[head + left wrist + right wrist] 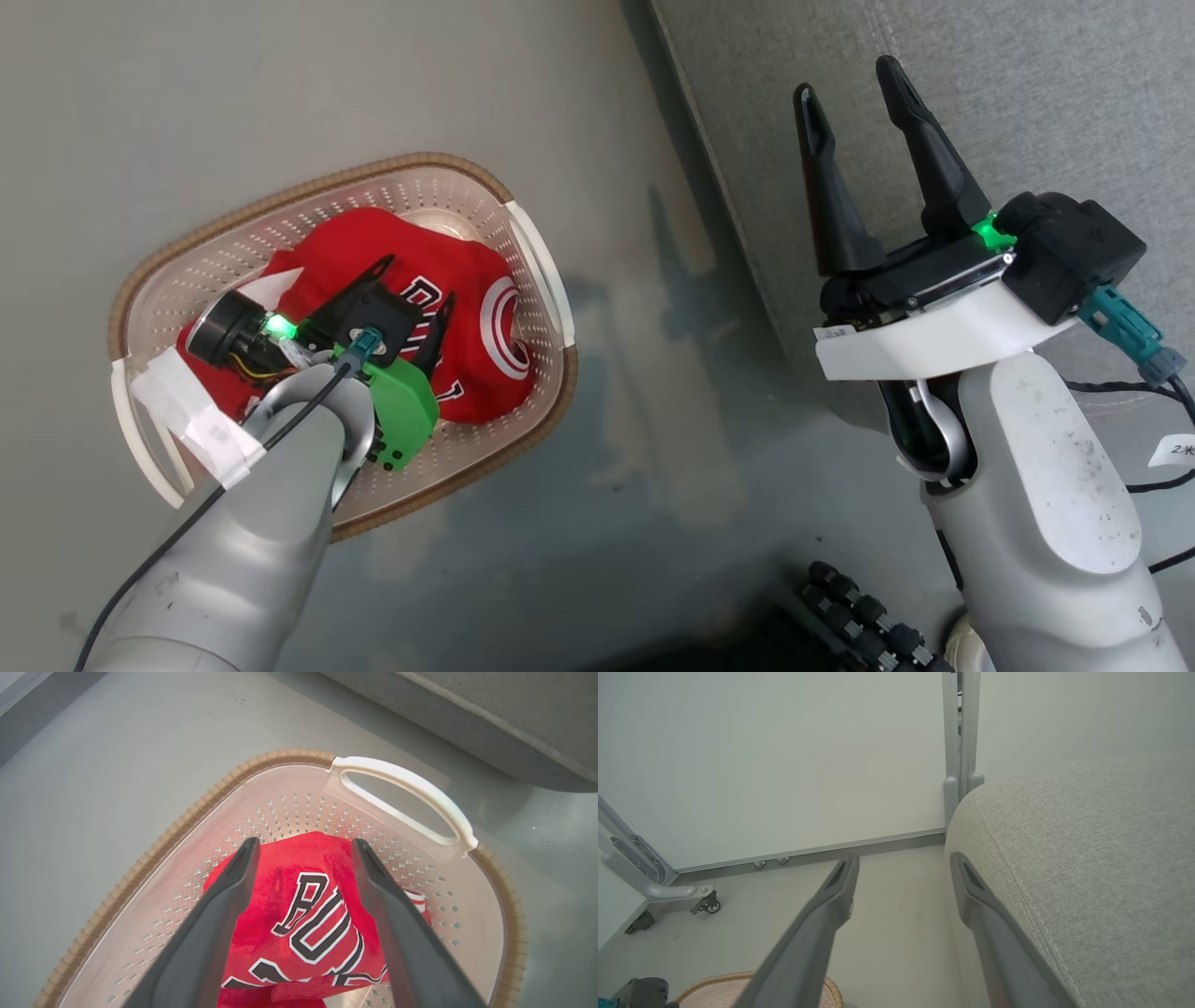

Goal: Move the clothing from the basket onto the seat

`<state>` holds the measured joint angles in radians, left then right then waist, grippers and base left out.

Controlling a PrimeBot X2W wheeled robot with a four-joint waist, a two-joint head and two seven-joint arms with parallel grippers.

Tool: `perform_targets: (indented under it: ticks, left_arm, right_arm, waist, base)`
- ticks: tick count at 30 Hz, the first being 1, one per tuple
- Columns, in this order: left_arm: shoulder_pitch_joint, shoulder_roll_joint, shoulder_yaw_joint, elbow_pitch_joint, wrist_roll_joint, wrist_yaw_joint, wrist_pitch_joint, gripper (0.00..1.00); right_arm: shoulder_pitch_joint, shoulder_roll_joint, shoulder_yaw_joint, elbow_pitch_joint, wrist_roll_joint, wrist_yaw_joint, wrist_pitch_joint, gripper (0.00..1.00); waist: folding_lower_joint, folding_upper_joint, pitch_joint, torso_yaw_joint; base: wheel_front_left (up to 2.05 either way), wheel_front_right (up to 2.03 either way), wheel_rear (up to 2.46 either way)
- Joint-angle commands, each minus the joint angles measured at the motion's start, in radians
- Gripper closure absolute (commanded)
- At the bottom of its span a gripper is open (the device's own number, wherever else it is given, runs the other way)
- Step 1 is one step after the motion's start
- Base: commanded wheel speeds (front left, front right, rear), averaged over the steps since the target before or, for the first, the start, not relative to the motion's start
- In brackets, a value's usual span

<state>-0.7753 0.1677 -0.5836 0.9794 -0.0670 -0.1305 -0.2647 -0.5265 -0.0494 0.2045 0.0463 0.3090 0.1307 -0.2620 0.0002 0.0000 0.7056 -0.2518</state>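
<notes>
The cream basket (541, 271) with a brown rim stands on the floor at the left, and red clothing (485, 364) with black-and-white lettering lies bunched inside it. My left gripper (415, 289) reaches down into the basket, open, its two fingers straddling the red clothing (308, 905) just above the lettering. The basket's white handle (420, 798) lies beyond the fingertips. My right gripper (854, 89) is open and holds nothing, raised over the left edge of the grey seat (1027, 84). In the right wrist view the seat (1087, 858) fills the right side beside my right gripper (903, 858).
Grey floor (653, 467) separates the basket from the seat. A white wall panel with a metal post (959, 732) and a wheeled metal frame foot (668, 891) stand beyond the seat. Dark cables (1120, 387) trail by my right arm.
</notes>
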Motion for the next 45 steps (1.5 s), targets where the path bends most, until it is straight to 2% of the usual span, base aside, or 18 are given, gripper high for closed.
perform_targets:
  ticks: [1, 14, 24, 30, 31, 32, 33, 45]
  left_arm:
    - [-0.027, 0.009, -0.006, 0.021, 0.001, 0.0, 0.001, 0.0]
    - [-0.16, 0.006, -0.134, 0.238, 0.005, 0.0, 0.005, 0.0]
    - [-0.227, 0.028, -0.216, 0.292, -0.003, 0.0, 0.051, 0.0]
    - [-0.256, 0.023, -0.261, 0.303, -0.003, 0.0, 0.101, 0.0]
    - [-0.26, 0.022, -0.264, 0.304, -0.007, 0.0, 0.111, 0.3]
    - [-0.262, 0.02, -0.268, 0.305, -0.009, 0.0, 0.115, 0.81]
    - [-0.264, 0.016, -0.274, 0.305, -0.012, 0.0, 0.12, 1.0]
    - [-0.243, -0.043, -0.312, 0.301, -0.062, 0.0, 0.037, 1.0]
  right_arm:
    - [-0.016, -0.002, 0.004, -0.005, 0.006, 0.0, -0.005, 0.0]
    - [-0.065, -0.002, 0.011, -0.035, 0.005, 0.0, -0.005, 0.0]
    - [-0.075, -0.002, 0.007, -0.071, 0.004, 0.0, -0.005, 0.0]
    - [-0.073, -0.002, 0.008, -0.096, -0.001, 0.0, -0.005, 0.0]
    - [-0.074, -0.002, 0.008, -0.099, -0.003, 0.0, -0.005, 0.0]
    - [-0.075, -0.002, 0.009, -0.101, -0.003, 0.0, -0.005, 0.0]
    - [-0.077, -0.002, 0.009, -0.104, -0.005, 0.0, -0.005, 0.0]
    - [-0.062, -0.002, 0.0, -0.074, -0.024, 0.0, -0.005, 0.0]
  waist:
    - [-0.0002, 0.0, 0.059, -0.016]
    - [-0.0002, 0.0, 0.179, -0.026]
    - [-0.0002, 0.0, 0.255, -0.034]
    - [-0.0002, 0.0, 0.28, -0.028]
    - [-0.0002, 0.0, 0.281, -0.026]
    - [-0.0002, 0.0, 0.282, -0.024]
    - [-0.0002, 0.0, 0.281, -0.021]
    - [-0.0002, 0.0, 0.187, 0.019]
  base:
    - [0.0, 0.0, 0.0]
    - [0.0, 0.0, 0.0]
    - [0.0, 0.0, 0.0]
    - [0.0, 0.0, 0.0]
    - [0.0, 0.0, 0.0]
    - [0.0, 0.0, 0.0]
    - [0.0, 0.0, 0.0]
    - [0.0, 0.0, 0.0]
